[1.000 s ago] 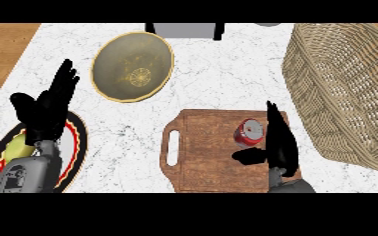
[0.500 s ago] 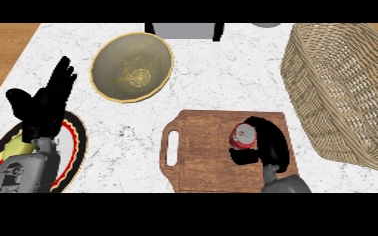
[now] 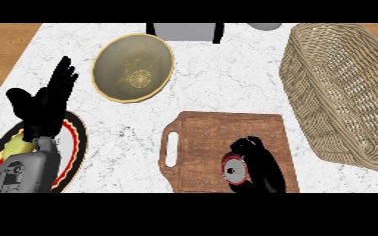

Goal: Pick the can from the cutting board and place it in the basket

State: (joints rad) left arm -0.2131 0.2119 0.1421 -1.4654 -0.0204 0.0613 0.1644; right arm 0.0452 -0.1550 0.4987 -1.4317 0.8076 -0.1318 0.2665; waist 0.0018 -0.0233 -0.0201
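The marble bench (image 3: 221, 87) carried the wicker basket (image 3: 336, 90) at three o'clock and the cutting board (image 3: 221, 145) at five. Over the last second the right hand (image 3: 262, 167) had curled round the can (image 3: 236, 171), which was drawn toward the board's six-o'clock edge; the grasp looked made, with the lift toward the basket next. The left hand (image 3: 48, 105) rested open at nine
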